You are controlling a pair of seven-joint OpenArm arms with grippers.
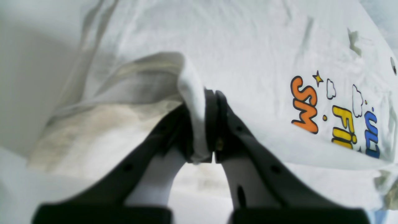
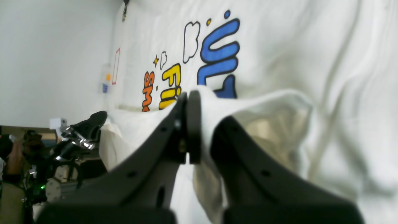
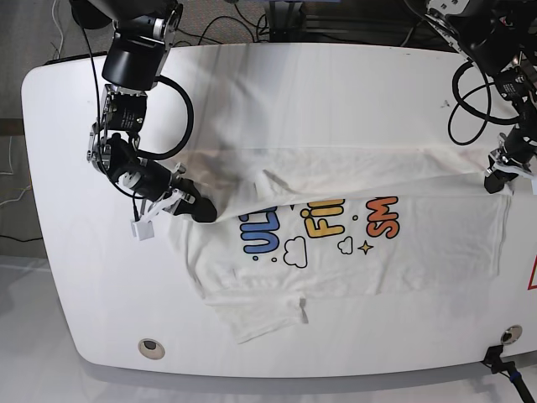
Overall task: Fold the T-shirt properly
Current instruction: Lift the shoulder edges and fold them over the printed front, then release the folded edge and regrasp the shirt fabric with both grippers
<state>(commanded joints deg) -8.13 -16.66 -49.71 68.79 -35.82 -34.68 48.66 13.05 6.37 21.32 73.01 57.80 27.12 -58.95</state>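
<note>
Bright even light, soft shadows, blurred wrist-view foregrounds

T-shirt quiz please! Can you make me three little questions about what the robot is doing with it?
1. True or false: both grippers are pinching the T-shirt.
2. Which word on the print is orange: A) ULTRA, B) FINE, C) SMOL?
3. Fill in: the T-shirt lies on a ____ table.

Key:
1. True. The left gripper and the right gripper each have their jaws closed on a fold of white cloth.
2. C. The orange letters sit nearest the left gripper's side in the base view.
3. White.
</note>
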